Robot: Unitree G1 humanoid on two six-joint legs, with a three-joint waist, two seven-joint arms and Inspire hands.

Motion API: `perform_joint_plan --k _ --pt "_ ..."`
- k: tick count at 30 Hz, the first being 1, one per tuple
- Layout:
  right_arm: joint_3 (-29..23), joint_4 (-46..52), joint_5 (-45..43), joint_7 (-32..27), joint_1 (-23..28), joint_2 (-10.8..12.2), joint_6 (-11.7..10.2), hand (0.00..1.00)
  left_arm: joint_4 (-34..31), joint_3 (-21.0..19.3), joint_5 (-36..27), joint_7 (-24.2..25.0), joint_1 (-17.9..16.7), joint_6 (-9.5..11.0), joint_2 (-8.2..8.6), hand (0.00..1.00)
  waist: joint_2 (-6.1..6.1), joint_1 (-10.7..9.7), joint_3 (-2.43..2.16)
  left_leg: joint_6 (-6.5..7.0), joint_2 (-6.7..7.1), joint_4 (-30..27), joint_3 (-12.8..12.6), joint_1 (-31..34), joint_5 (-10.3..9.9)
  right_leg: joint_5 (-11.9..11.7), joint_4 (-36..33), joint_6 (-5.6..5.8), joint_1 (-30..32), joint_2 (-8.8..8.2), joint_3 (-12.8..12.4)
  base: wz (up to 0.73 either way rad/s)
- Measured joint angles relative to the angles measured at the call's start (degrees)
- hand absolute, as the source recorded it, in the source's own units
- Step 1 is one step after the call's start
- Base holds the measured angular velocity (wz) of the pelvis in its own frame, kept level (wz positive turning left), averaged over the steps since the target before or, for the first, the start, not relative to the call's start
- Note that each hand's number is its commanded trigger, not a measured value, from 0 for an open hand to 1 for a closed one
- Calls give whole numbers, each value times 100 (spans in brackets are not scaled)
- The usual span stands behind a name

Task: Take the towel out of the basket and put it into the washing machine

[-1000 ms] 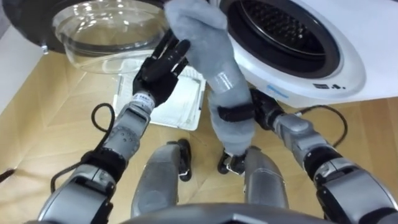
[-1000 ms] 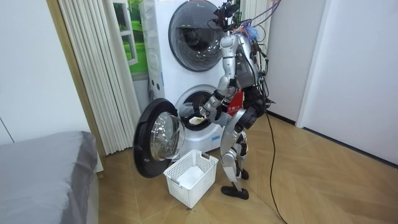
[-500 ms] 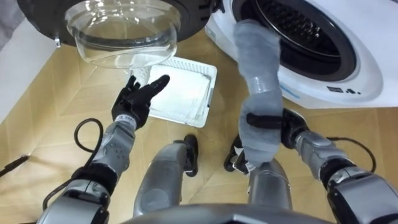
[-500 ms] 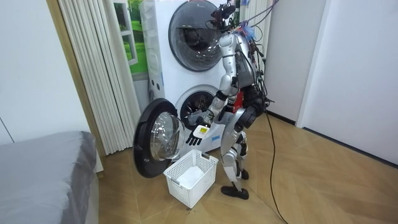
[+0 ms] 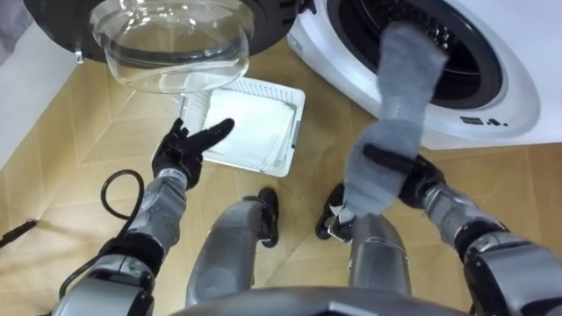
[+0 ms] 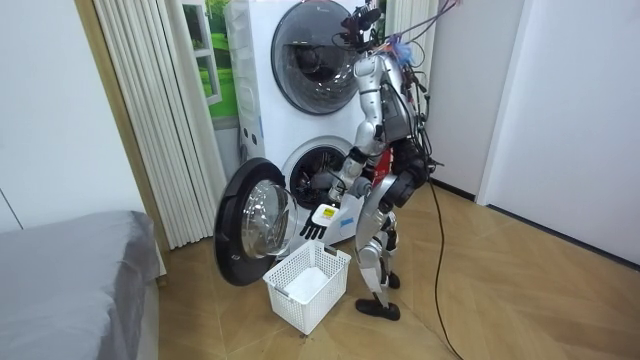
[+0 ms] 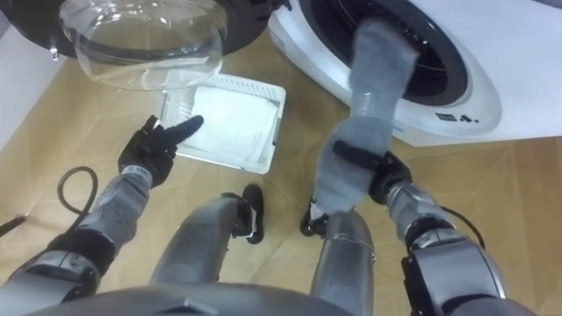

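Left eye view: right hand gripped the grey towel, its upper end at the drum mouth of the washing machine. Left hand hung open near the white basket.

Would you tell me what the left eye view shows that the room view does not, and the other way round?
Left eye view: the right hand, fingers curled round the grey towel, whose upper end reaches the lower washing machine's drum opening. Room view: the robot standing bent before the stacked machines, the upper machine with its door closed, a curtain and a grey bed. Both: the open left hand, the white basket on the floor and the open round door.
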State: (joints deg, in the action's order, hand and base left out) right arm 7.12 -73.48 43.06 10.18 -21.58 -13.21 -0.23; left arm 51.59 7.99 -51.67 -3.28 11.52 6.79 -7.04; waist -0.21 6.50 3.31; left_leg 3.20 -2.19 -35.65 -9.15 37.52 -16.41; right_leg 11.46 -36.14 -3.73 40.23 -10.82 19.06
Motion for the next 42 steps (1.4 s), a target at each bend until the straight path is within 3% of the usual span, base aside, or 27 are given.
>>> perform_joint_plan --k 5,9,14,15,17,18,19,28,33,39,42 --pt "-215 1 652 -160 -439 -319 105 100 -195 14 12 -108 -108 1 -12 0 -83 21 2 7 60 -20 -51 10 3 25 -156 20 112 -58 -106 -4" --pt "-390 61 1195 -297 -912 -732 174 100 -502 7 -6 -232 -193 8 -107 0 -297 16 9 37 87 -105 -168 62 21 58 -285 17 252 -138 -196 -3" --pt "-468 49 1595 -612 -1212 -763 541 100 -509 -4 4 -225 -241 1 -191 0 -453 98 11 43 79 -193 -163 96 19 60 -317 14 232 -162 -170 4" --pt "-493 57 1615 -675 -1265 -798 645 85 -554 -19 9 -229 -303 -26 -229 0 -496 92 12 75 84 -192 -164 103 0 69 -359 23 248 -180 -170 5" --pt "-501 61 1799 -762 -1335 -828 815 81 -619 -22 10 -233 -376 -28 -303 0 -577 101 22 80 90 -205 -168 109 -2 72 -388 26 261 -194 -176 4" --pt "-502 67 1983 -824 -1393 -838 911 60 -646 -30 19 -240 -414 -28 -317 0 -607 96 17 94 100 -207 -170 118 6 71 -404 26 274 -209 -176 0" --pt "-502 88 2139 -894 -1493 -848 995 0 -673 -50 61 -252 -461 -28 -315 0 -615 79 18 97 109 -221 -175 133 8 71 -427 27 291 -224 -178 3" --pt "-736 377 3179 -1309 -1785 -858 1294 0 -789 -146 96 -313 -534 -57 -298 0 -608 -76 15 132 92 -397 -156 382 -9 63 -493 33 452 -252 -130 2" --pt "-795 650 3767 -1752 -1802 -860 1297 0 -970 -140 115 -435 -578 -56 -224 0 -605 -192 15 200 210 -424 -172 445 -8 113 -687 72 576 -418 -149 8" --pt "-1210 738 3990 -2168 -1886 -863 1246 0 -1264 -108 141 -628 -635 -44 -37 0 -563 -164 20 290 223 -702 -190 632 -79 183 -919 100 726 -515 -153 5" --pt "-1526 739 4017 -2339 -1931 -896 1222 0 -1368 -108 247 -781 -649 -35 55 0 -510 -189 16 326 292 -780 -181 716 -84 224 -1057 121 812 -623 -129 15"
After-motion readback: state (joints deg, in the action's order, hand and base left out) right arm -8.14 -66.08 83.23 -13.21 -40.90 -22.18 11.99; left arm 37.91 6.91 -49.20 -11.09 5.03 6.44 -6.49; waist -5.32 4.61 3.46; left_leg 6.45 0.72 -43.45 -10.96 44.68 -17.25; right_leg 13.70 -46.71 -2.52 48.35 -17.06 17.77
